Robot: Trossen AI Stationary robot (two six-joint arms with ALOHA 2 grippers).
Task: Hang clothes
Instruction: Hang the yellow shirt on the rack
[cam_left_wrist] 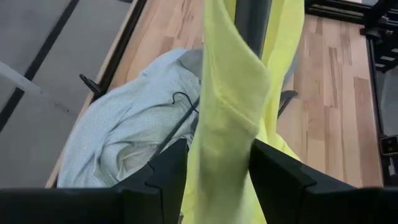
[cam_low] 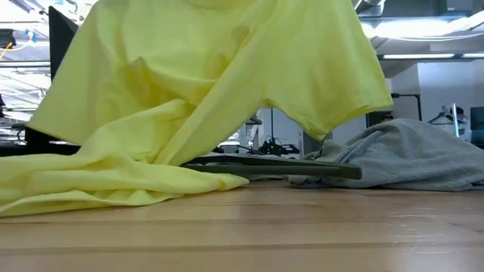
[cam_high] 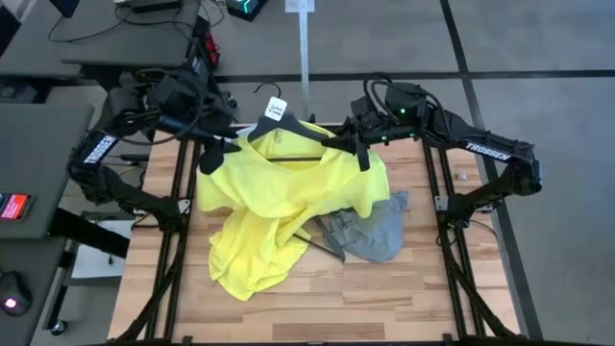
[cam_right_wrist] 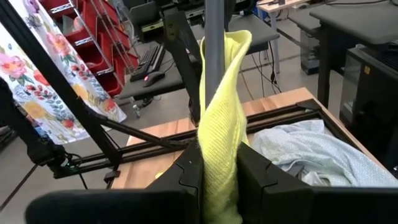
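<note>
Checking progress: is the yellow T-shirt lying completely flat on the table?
No, the right gripper holds the yellow T-shirt up, and only its lower part rests on the table.

A: Non-task stuff?
B: Light wooden slatted table (cam_high: 384,298). Dark grey triangular plastic hanger (cam_high: 325,246) lying flat on it, mid-table.
A: Bkgd?
B: Red plastic storage bins (cam_right_wrist: 93,43), floral-print fabric (cam_right_wrist: 37,93).

The T-shirt (cam_high: 279,207) was neon yellow, the smaller tee (cam_high: 370,231) grey, the collared shirt (cam_left_wrist: 124,134) pale blue, the hanger (cam_high: 288,130) dark grey, and the table (cam_high: 384,298) light striped wood.
</note>
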